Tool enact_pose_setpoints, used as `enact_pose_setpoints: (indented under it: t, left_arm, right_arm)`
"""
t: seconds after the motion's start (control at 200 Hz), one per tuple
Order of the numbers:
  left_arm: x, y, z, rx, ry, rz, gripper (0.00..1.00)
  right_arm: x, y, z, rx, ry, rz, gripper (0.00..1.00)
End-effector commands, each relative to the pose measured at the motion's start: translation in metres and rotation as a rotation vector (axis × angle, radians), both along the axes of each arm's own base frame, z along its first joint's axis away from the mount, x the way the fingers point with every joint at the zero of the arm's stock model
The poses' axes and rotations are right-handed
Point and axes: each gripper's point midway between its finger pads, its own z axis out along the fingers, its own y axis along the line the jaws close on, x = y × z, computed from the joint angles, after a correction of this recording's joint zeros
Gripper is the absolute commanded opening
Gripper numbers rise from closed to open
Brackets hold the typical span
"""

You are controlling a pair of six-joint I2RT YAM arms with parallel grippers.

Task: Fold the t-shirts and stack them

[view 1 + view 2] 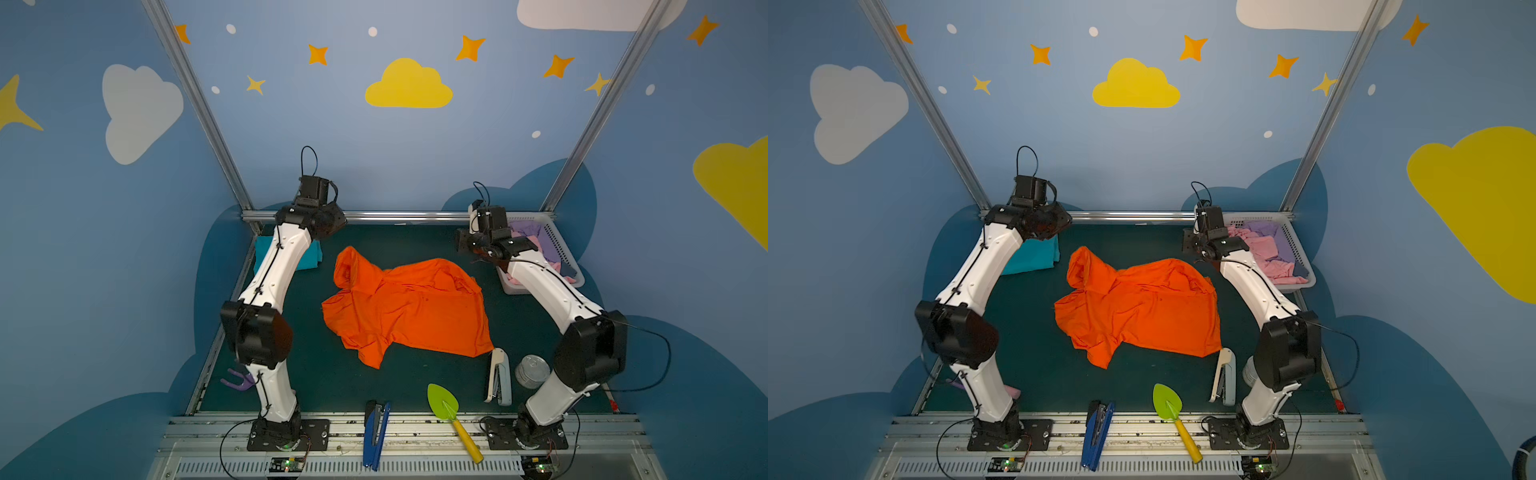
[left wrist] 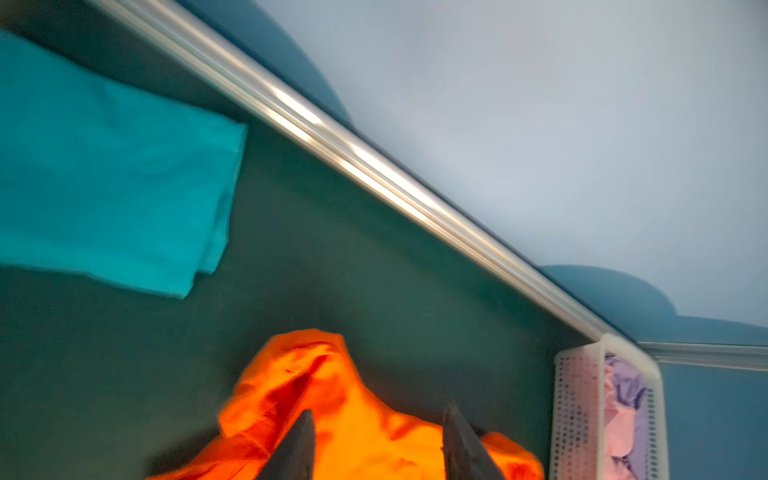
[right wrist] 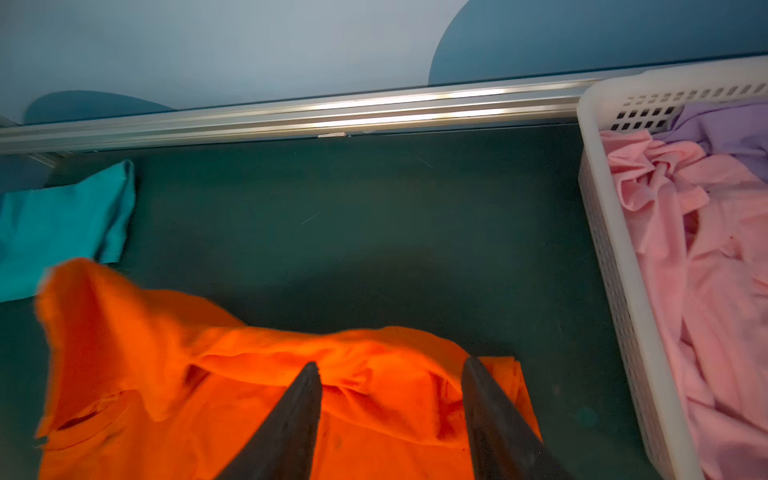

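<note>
Top views: soft-cloth bright orange t-shirt (image 1: 405,311) lies unfolded and rumpled mid-table on the dark green mat (image 1: 316,386), with its far-left end bunched up; same in both top views (image 1: 1138,309). Soft-cloth teal t-shirt (image 1: 311,255) sits folded in the far left corner, apart from the orange t-shirt and partly hidden by the white-and-black left arm (image 1: 278,266). White plastic lattice basket (image 1: 561,245) is at far right, with the white-and-black right arm (image 1: 548,286) in front of it. Jaws aren't readable from up here. Near edge: blue stapler (image 1: 376,432), green-bladed yellow-handled toy trowel (image 1: 446,409), off-white stapler (image 1: 498,378) just beside the orange t-shirt's near right corner, silver tin can (image 1: 532,370). Left wrist view, blurred: left gripper (image 2: 380,409) is over the bunched end of the orange t-shirt (image 2: 340,415), dark fingers (image 2: 299,444) spread, nothing pinched, so released. The teal t-shirt (image 2: 112,195) lies flat on the mat by the aluminium rail (image 2: 374,166); the basket (image 2: 577,399) is at the rail's other end. Right wrist view: right gripper (image 3: 392,361) is over a rumpled fold of the orange t-shirt (image 3: 166,353), fingers (image 3: 291,424) apart, no cloth between them, released. The teal t-shirt (image 3: 62,224) is beyond the orange one; the basket (image 3: 611,232) holds pink cloth (image 3: 706,270) and purple cloth (image 3: 727,129).
</note>
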Motion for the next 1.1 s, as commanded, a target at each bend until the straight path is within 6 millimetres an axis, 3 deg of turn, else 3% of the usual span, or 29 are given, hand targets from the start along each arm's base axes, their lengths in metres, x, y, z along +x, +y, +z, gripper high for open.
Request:
enact_pose_setpoints:
  t: [0.0, 0.085, 0.185, 0.335, 0.431, 0.541, 0.676, 0.841, 0.966, 1.001, 1.091]
  left_arm:
    - [0.000, -0.010, -0.009, -0.005, 0.110, -0.059, 0.46]
    - [-0.014, -0.014, -0.023, 0.060, 0.186, -0.078, 0.38]
    - [-0.047, -0.016, -0.042, 0.136, 0.233, -0.081, 0.27]
    - [-0.109, -0.018, -0.074, 0.087, 0.222, -0.048, 0.19]
    - [-0.152, -0.015, -0.112, 0.104, 0.297, -0.047, 0.17]
    - [-0.193, -0.013, -0.155, 0.140, 0.424, -0.072, 0.20]
    - [-0.232, -0.014, -0.198, 0.166, 0.528, -0.088, 0.45]
    - [-0.256, -0.016, -0.232, 0.182, 0.582, -0.084, 0.61]
    - [-0.257, -0.023, -0.252, 0.205, 0.616, -0.102, 0.65]
    - [-0.255, -0.024, -0.257, 0.212, 0.627, -0.104, 0.59]
    - [-0.248, -0.024, -0.262, 0.246, 0.659, -0.105, 0.26]
  right_arm:
    - [0.004, 0.009, 0.032, 0.037, -0.048, 0.024, 0.56]
    - [-0.015, 0.023, 0.034, 0.039, -0.043, 0.083, 0.53]
    - [-0.054, 0.044, 0.026, -0.004, -0.038, 0.188, 0.44]
    - [-0.123, 0.071, -0.022, -0.023, 0.092, 0.316, 0.31]
    - [-0.160, 0.073, -0.060, -0.005, 0.209, 0.338, 0.30]
    - [-0.187, 0.069, -0.098, -0.007, 0.316, 0.328, 0.32]
    - [-0.206, 0.066, -0.123, 0.012, 0.446, 0.289, 0.34]
    - [-0.220, 0.079, -0.141, -0.002, 0.599, 0.273, 0.40]
    - [-0.234, 0.111, -0.145, -0.022, 0.636, 0.372, 0.42]
    - [-0.237, 0.119, -0.144, -0.025, 0.633, 0.400, 0.43]
    - [-0.249, 0.141, -0.139, -0.017, 0.621, 0.478, 0.44]
